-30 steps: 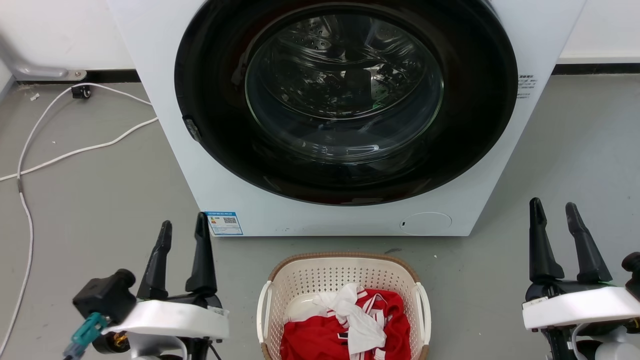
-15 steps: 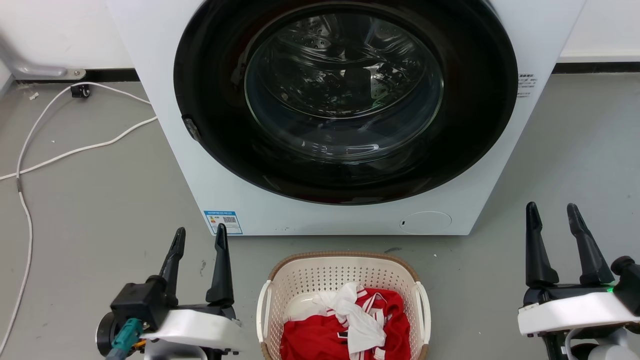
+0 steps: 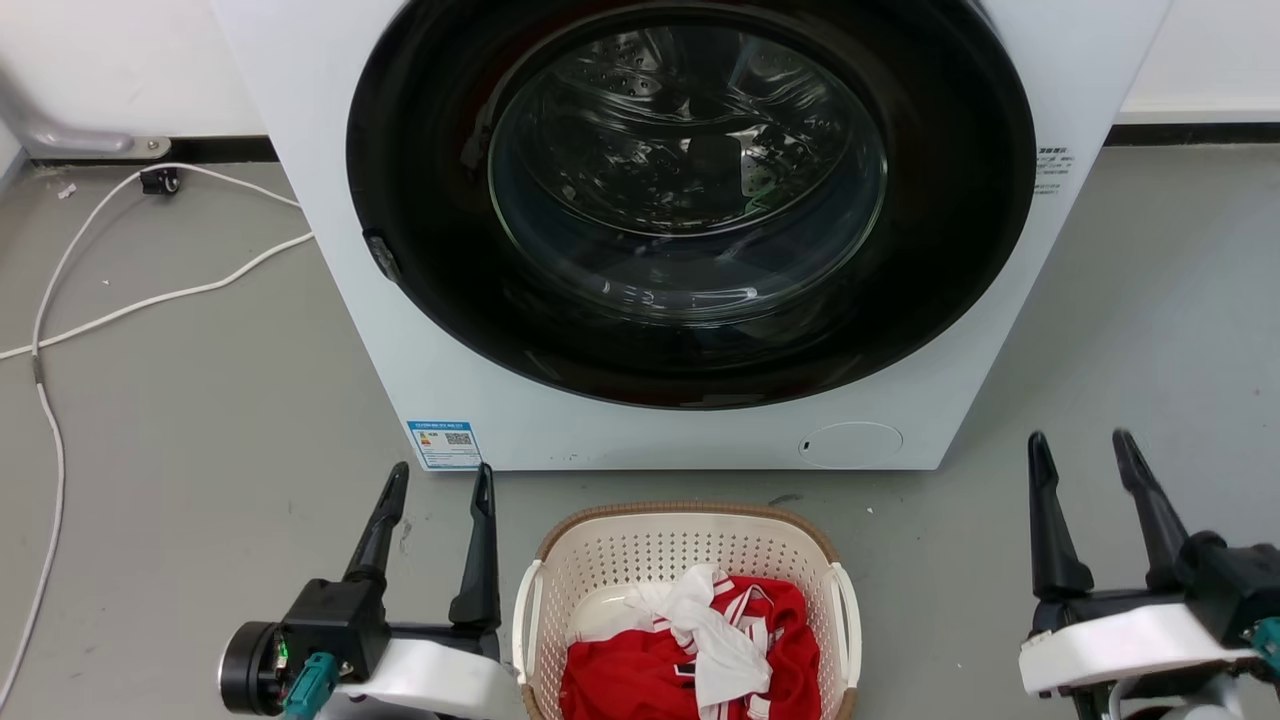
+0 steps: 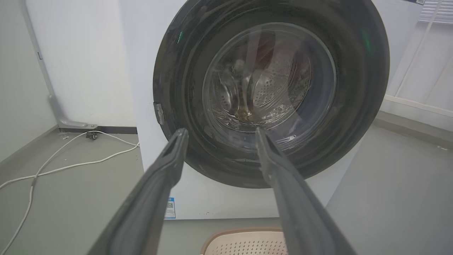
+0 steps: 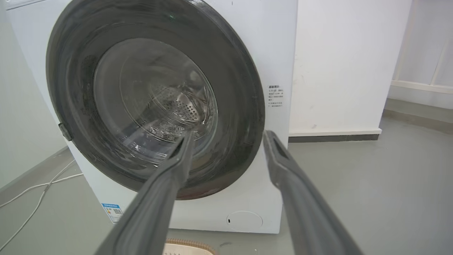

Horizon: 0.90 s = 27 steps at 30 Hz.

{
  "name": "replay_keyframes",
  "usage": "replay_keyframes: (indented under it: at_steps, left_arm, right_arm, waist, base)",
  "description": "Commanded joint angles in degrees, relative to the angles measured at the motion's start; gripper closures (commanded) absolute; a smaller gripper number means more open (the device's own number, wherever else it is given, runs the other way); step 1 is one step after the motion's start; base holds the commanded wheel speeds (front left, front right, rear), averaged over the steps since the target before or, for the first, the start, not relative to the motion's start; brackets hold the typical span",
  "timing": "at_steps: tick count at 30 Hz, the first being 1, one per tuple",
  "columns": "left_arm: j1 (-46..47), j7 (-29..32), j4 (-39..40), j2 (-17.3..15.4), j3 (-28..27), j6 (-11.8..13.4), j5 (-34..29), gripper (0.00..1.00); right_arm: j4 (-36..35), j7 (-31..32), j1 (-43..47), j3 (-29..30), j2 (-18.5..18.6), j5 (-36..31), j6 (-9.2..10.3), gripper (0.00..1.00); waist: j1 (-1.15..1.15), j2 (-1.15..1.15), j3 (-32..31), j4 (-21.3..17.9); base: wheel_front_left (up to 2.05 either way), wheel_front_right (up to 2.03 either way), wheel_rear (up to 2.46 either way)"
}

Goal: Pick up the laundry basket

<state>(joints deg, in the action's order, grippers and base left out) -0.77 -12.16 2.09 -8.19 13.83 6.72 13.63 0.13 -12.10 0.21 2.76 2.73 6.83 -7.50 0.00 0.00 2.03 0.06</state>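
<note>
Grey floor (image 3: 200,430), smooth finish. A white washer (image 3: 400,360) stands on it, with the laundry basket (image 3: 690,514) near its front, not touching. A white cable (image 3: 160,298) trails across the left side.

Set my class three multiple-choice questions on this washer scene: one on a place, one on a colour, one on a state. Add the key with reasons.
1. Where does the laundry basket stand?
A. On the floor in front of the washer
B. Inside the drum
C. On top of the washer

2. What colour is most of the clothing in the basket?
A. Blue
B. Green
C. Red

3. How is the left gripper?
A. Shut on a handle
B. Open, holding nothing
C. Shut on a cable

Key: 1 A, it sits on grey floor before the washer's front; 2 C, red cloth with some white lies in it; 3 B, its fingers stand apart with nothing between.
</note>
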Motion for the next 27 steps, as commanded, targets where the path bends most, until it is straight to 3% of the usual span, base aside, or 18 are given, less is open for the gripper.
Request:
replay_keyframes:
  at_steps: [1,8,27]
  left_arm:
    - [-0.5,-0.4,-0.2,0.2,-0.3,-0.5,-0.3,0.00]
    - [-1.1,-1.2,-1.6,1.3,-1.7,-3.1,-3.3,0.00]
    - [-2.2,-3.2,-1.4,4.0,-4.4,-6.8,-11.5,0.00]
  right_arm:
    - [0.4,-0.5,0.4,0.3,0.2,-0.4,0.02,0.00]
    - [2.0,-1.2,0.1,-0.4,0.2,-3.2,0.03,0.00]
    - [1.4,-3.2,0.0,-0.9,0.2,-7.0,0.03,0.00]
  waist:
    - [0.00,0.00,-0.1,0.0]
    - [0.00,0.00,-0.3,0.1]
    - [0.00,0.00,0.1,0.2]
  base:
    - [0.00,0.00,0.00]
    - [0.00,0.00,0.00]
    - [0.00,0.00,0.00]
